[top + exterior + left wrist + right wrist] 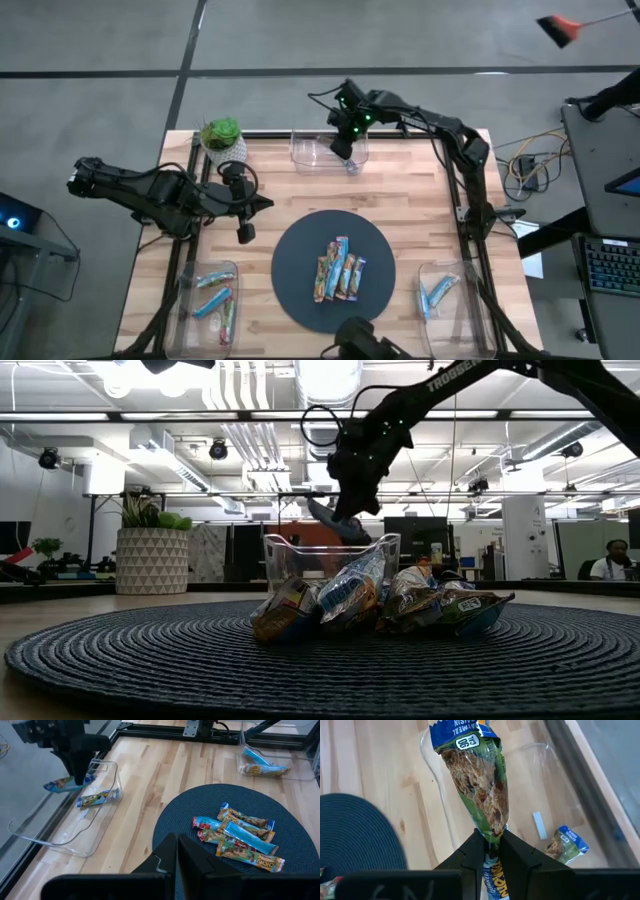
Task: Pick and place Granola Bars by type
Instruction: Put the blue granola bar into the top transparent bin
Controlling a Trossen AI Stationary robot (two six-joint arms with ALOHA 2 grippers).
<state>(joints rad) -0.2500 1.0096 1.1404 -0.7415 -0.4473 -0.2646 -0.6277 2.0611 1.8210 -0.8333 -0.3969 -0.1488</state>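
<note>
The dark right gripper (345, 150) hung with fingers (470, 851) pinched together, while the dark left gripper (244, 232) waited, fingers closed.

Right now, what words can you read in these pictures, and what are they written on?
"TROSSEN": on the right arm, low view, last letters cut off.
"RAISIN", with "MEAL" partly cut off: on the granola bar held by the right gripper, seen upside down.
"90": on the same bar's blue end.
"CHEWY": on one bar on the round mat.
Print on the other bars is too small to read.
</note>
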